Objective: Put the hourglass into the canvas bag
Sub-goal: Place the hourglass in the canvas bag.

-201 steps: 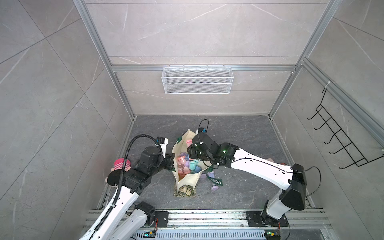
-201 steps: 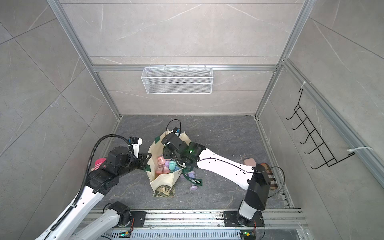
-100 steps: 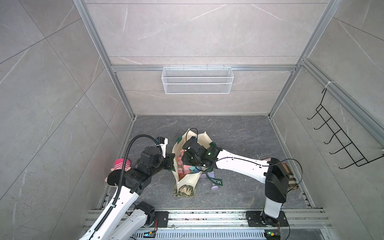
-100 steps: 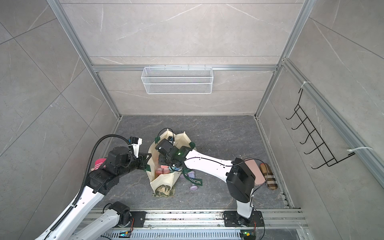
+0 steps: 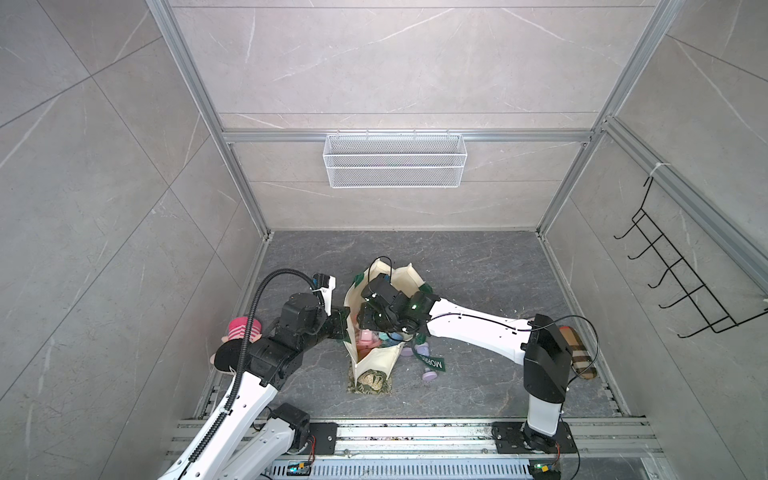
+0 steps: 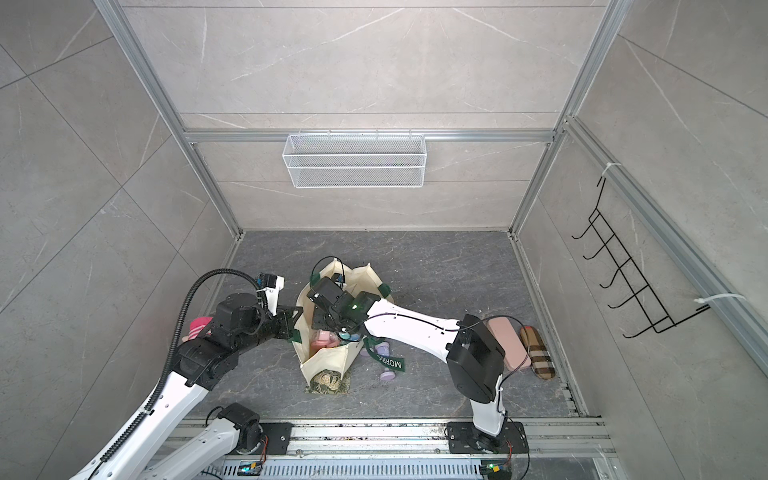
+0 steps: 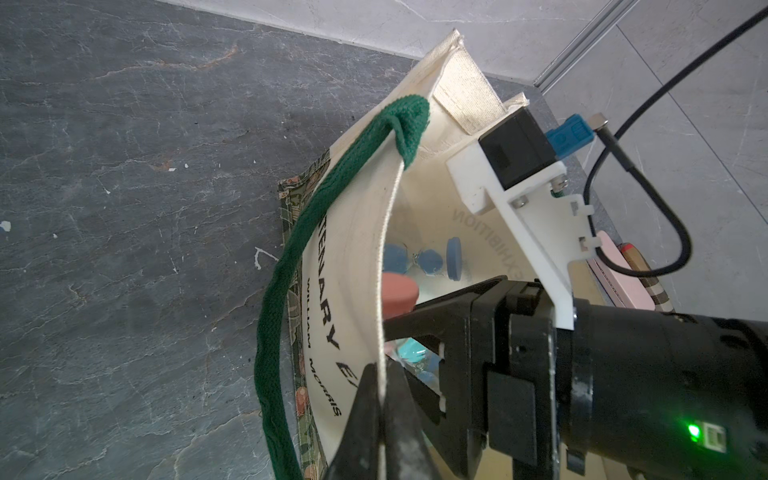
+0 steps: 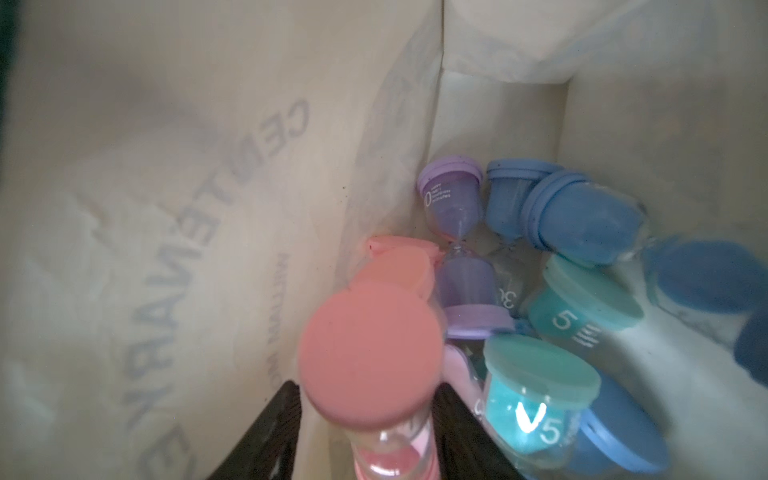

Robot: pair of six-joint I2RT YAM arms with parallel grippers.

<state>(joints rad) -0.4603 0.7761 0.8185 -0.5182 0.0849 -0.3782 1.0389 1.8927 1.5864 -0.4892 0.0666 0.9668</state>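
The cream canvas bag (image 5: 374, 361) (image 6: 328, 361) stands open on the floor, and my left gripper (image 7: 380, 374) (image 5: 343, 322) is shut on its rim (image 7: 376, 266), holding the mouth apart. My right gripper (image 8: 370, 388) (image 5: 365, 320) reaches down inside the bag. A pink hourglass (image 8: 370, 357) stands between its black fingers (image 8: 286, 419), with a gap on one side, so the jaws are open. Several other hourglasses, purple (image 8: 457, 249), blue (image 8: 582, 220) and teal (image 8: 540, 382), lie on the bag's bottom.
Purple hourglasses (image 5: 428, 372) (image 6: 388, 374) lie on the floor beside the green "MORRIS" strap (image 5: 434, 363). A pink case (image 6: 507, 345) and a plaid slipper (image 6: 538, 353) lie at the right wall. A pink striped thing (image 5: 241, 330) sits behind my left arm. A patterned cloth (image 5: 370, 384) lies under the bag.
My right arm has reached further down into the bag with the pink hourglass, and its jaws have parted. My left gripper has kept its hold on the rim.
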